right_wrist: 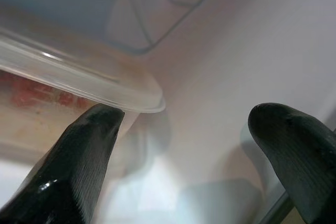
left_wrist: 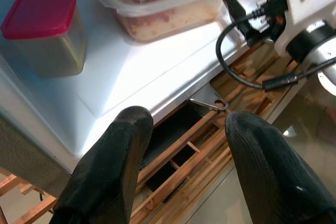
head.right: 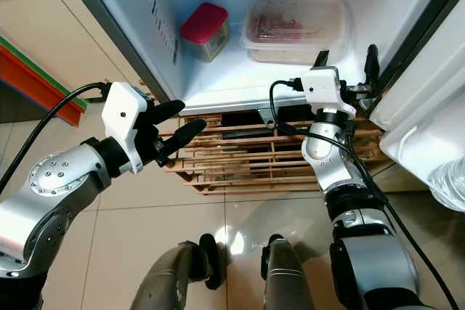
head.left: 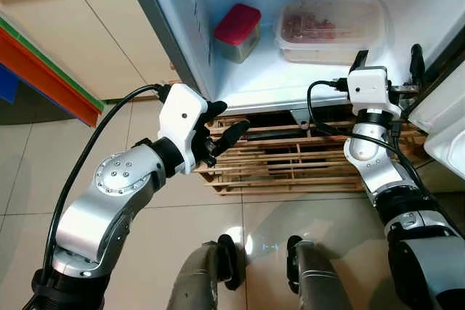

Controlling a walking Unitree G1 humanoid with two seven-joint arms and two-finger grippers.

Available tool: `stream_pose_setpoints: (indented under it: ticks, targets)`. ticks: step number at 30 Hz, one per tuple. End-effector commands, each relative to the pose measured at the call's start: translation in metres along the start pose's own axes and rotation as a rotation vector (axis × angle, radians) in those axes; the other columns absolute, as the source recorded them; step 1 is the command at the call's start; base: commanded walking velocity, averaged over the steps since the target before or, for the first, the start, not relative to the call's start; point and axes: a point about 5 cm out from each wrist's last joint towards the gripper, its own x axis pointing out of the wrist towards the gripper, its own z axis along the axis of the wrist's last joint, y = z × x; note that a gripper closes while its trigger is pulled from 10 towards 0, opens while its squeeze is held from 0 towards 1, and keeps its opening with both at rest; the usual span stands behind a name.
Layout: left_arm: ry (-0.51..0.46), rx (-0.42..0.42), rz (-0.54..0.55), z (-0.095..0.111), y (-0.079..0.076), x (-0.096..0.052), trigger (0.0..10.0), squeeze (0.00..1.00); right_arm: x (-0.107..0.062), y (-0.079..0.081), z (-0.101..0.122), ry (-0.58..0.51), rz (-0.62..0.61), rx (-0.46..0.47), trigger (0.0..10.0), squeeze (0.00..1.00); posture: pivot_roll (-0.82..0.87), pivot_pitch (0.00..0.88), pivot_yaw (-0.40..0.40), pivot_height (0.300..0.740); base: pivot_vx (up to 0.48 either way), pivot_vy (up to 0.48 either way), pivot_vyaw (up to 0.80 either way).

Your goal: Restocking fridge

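Note:
The fridge stands open, and its bottom shelf (head.left: 269, 81) holds two things. A square container with a red lid (head.left: 236, 30) sits at the left. A clear lidded tub of pinkish food (head.left: 330, 28) sits at the right. My left gripper (head.left: 231, 117) is open and empty, just outside and below the shelf's front edge, pointing toward the fridge. My right gripper (head.left: 388, 59) is open at the shelf's right end, one finger (right_wrist: 89, 145) close against the tub's corner (right_wrist: 79, 77), nothing between the fingers.
A wooden slatted pallet (head.left: 290, 161) lies under the fridge. Beige cabinets (head.left: 94, 27) stand at the left, with an orange and green edge (head.left: 51, 81) below them. The fridge door (head.left: 443, 117) stands open at the right. My legs (head.left: 254, 270) stand on a glossy tiled floor.

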Motion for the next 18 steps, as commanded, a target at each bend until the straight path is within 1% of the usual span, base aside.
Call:
stream_pose_setpoints:
  ticks: [1, 6, 8, 10, 13, 15, 16, 17, 18]
  targets:
    - [0.020, -0.001, 0.007, -0.005, 0.000, -0.001, 10.0, 0.00, -0.004, 0.005, 0.000, 0.007, 0.017, 0.021, 10.0, 0.00, 0.09, 0.340, 0.149, 0.725, 0.000, 0.000, 0.00]
    - [0.022, -0.010, 0.020, -0.006, 0.000, 0.002, 10.0, 0.00, -0.003, 0.006, -0.003, 0.038, 0.024, 0.037, 10.0, 0.00, 0.09, 0.340, 0.151, 0.725, 0.000, 0.000, 0.00]
    - [0.044, 0.026, 0.035, -0.009, 0.000, 0.004, 10.0, 0.00, -0.001, 0.006, -0.002, 0.031, 0.025, 0.019, 10.0, 0.00, 0.09, 0.334, 0.146, 0.725, 0.000, 0.000, 0.00]
    - [0.051, 0.015, 0.047, -0.011, 0.000, 0.005, 10.0, 0.00, 0.000, 0.006, 0.000, 0.027, 0.025, 0.046, 10.0, 0.00, 0.08, 0.327, 0.137, 0.725, 0.000, 0.000, 0.00]
    - [0.066, -0.018, 0.086, -0.017, 0.004, 0.009, 10.0, 0.00, -0.002, 0.011, 0.006, 0.047, 0.068, 0.178, 10.0, 0.00, 0.06, 0.301, 0.111, 0.725, 0.000, 0.000, 0.00]
    - [0.067, -0.040, 0.110, -0.021, 0.006, 0.014, 10.0, 0.00, -0.013, 0.022, 0.013, 0.075, 0.132, 0.312, 10.0, 0.00, 0.03, 0.274, 0.093, 0.725, 0.000, 0.000, 0.00]
    - [0.067, -0.040, 0.110, -0.021, 0.006, 0.014, 10.0, 0.00, -0.013, 0.022, 0.013, 0.075, 0.132, 0.312, 10.0, 0.00, 0.03, 0.274, 0.093, 0.725, 0.000, 0.000, 0.00]
    - [0.063, -0.045, 0.116, -0.022, 0.006, 0.015, 10.0, 0.00, -0.020, 0.026, 0.016, 0.094, 0.162, 0.377, 10.0, 0.00, 0.02, 0.269, 0.090, 0.725, 0.000, 0.000, 0.00]
    - [0.058, -0.049, 0.126, -0.023, 0.005, 0.019, 10.0, 0.00, -0.027, 0.030, 0.019, 0.104, 0.187, 0.419, 10.0, 0.00, 0.01, 0.250, 0.081, 0.725, 0.000, 0.000, 0.00]
